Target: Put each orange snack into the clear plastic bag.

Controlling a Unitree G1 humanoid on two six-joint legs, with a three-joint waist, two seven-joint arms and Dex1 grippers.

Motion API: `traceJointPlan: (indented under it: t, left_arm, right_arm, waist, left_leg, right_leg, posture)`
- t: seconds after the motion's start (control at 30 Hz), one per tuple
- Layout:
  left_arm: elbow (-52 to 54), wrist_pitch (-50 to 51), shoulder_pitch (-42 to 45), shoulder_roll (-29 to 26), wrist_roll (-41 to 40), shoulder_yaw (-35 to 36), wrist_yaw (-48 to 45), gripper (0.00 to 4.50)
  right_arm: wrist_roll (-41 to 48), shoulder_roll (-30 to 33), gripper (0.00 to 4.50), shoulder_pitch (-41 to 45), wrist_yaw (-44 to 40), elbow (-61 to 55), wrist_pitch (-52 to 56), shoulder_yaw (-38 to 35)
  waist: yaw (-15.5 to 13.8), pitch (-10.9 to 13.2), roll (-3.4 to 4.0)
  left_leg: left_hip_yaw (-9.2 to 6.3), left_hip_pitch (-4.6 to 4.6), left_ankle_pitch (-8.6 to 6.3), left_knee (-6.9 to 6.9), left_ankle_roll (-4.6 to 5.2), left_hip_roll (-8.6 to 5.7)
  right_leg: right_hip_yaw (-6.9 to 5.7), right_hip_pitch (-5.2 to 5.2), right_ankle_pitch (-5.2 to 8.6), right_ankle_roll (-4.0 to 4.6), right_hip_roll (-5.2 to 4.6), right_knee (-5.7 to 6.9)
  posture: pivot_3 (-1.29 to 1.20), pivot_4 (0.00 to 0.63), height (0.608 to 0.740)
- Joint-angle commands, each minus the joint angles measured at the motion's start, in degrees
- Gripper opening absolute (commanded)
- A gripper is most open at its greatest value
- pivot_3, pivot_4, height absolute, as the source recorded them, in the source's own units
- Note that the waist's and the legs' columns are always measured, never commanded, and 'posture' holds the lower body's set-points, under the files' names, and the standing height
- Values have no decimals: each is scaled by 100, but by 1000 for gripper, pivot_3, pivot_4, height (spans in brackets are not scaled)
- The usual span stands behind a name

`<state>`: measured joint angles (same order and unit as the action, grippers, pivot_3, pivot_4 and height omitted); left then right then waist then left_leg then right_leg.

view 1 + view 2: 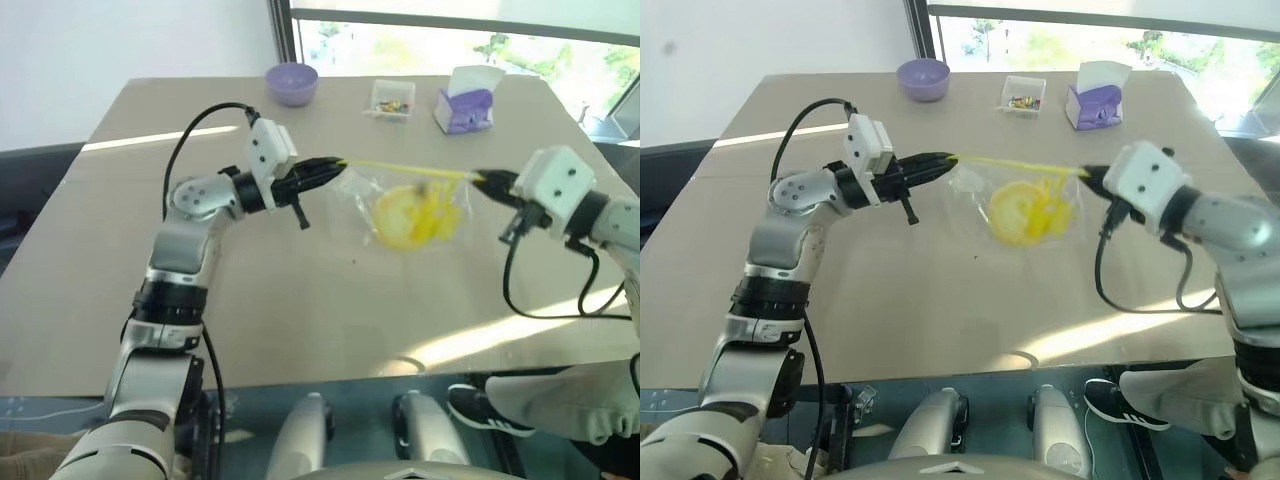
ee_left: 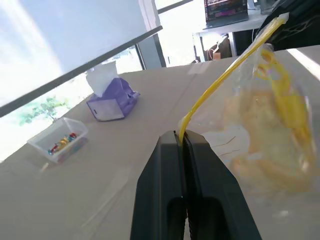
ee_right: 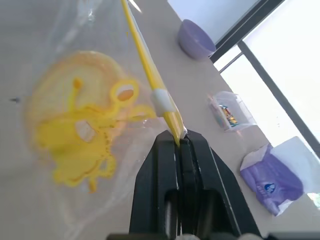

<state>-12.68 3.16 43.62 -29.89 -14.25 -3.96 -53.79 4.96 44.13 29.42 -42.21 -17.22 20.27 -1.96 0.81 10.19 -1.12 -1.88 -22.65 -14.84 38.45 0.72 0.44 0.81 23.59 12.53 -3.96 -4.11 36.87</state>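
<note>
The clear plastic bag [image 1: 410, 205] hangs above the table, stretched by its yellow strip [image 1: 405, 169] between both grippers. My left gripper [image 1: 338, 166] is shut on the strip's left end, and my right gripper [image 1: 478, 178] is shut on its right end. An orange snack [image 1: 398, 218] shows through the crinkly film inside the bag, behind a yellow print. In the left wrist view the strip [image 2: 220, 82] runs out from between the black fingers [image 2: 167, 165]. In the right wrist view the snack [image 3: 75, 125] lies inside the bag below the strip [image 3: 150, 75].
At the table's far side stand a purple bowl [image 1: 291, 82], a small clear box of coloured bits [image 1: 392, 100] and a purple-and-white tissue box [image 1: 465, 103]. A person's shoe [image 1: 485, 408] and trouser leg show at the near right, beyond the table edge.
</note>
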Motion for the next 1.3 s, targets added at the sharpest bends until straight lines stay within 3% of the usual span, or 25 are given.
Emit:
traceJointPlan:
  t: [0.03,0.2,0.57,0.6,0.63,0.7,0.83,0.87,0.93,1.13,1.3]
  left_arm:
    - [-731,-733,362,44,606,173,741,0]
    - [-732,-1112,327,144,535,246,744,0]
    - [631,-1371,-1938,-157,748,-417,123,0]
    - [795,-1213,-2061,-242,617,-388,-3,504]
    - [926,-1040,-2163,-340,472,-336,-145,638]
    - [1096,-769,-2267,-483,283,-273,-308,1376]
    - [1441,72,-2436,-817,-279,-58,-687,3292]
    - [1520,336,-2497,-918,-476,58,-762,3953]
    - [1623,706,-2607,-1091,-762,271,-854,4415]
    - [1773,1420,-2669,-1402,-1218,778,-909,4415]
    - [1858,1512,-2751,-1556,-1280,1090,-876,4415]
  right_arm:
    - [-766,-50,26,369,771,886,-640,50]
    - [-869,-147,26,260,917,1019,-1125,91]
    - [-1095,-352,26,-1685,761,716,-1596,667]
    - [-1010,-340,452,-1800,677,607,-1542,638]
    - [-922,-303,572,-1918,577,494,-1492,604]
    - [-796,-265,1341,-2072,466,353,-1419,525]
    - [-477,-143,3277,-2463,231,21,-1251,258]
    - [-329,-106,3923,-2638,164,-128,-1166,103]
    - [5,-52,4433,-2982,22,-387,-1007,-251]
    - [1381,-39,4433,-3872,-376,-1187,-295,-1564]
    - [1930,-48,4433,-4362,-320,-1695,239,-2357]
  waist:
    - [-6,0,0]
    - [-12,1,0]
    - [-8,2,5]
    - [-7,2,5]
    - [-6,1,5]
    - [-6,1,5]
    - [-9,1,5]
    - [-8,1,6]
    - [-12,1,5]
    - [-20,1,6]
    - [-22,-1,2]
  left_leg:
    - [-1,-3,0,0,0,0]
    - [3,-23,1,-4,-3,-3]
    - [15,-17,-10,-7,15,-3]
    - [13,-12,-9,-6,15,-2]
    - [12,-6,-9,-5,15,0]
    - [8,10,-10,-5,15,4]
    - [10,11,-10,-2,15,4]
    - [9,9,-10,-2,15,4]
    - [10,8,-10,-2,15,4]
    - [5,3,-10,-3,16,6]
    - [4,7,-10,-2,16,9]
  right_leg:
    - [-1,1,0,0,0,0]
    - [2,16,0,0,-5,-8]
    - [16,22,0,-1,-4,-5]
    - [16,19,0,-1,-3,-1]
    - [15,13,0,0,-2,-1]
    - [12,-2,1,0,1,2]
    - [13,-3,1,0,1,5]
    - [13,-2,1,0,0,3]
    - [14,-2,1,0,0,1]
    - [7,-3,1,0,-1,-3]
    - [7,-5,2,0,2,-1]
  posture:
    - [0,150,740]
    - [0,150,740]
    - [0,150,740]
    - [0,150,740]
    - [0,150,740]
    - [0,150,740]
    - [0,150,740]
    - [0,150,740]
    - [0,150,740]
    - [0,150,740]
    - [0,150,740]
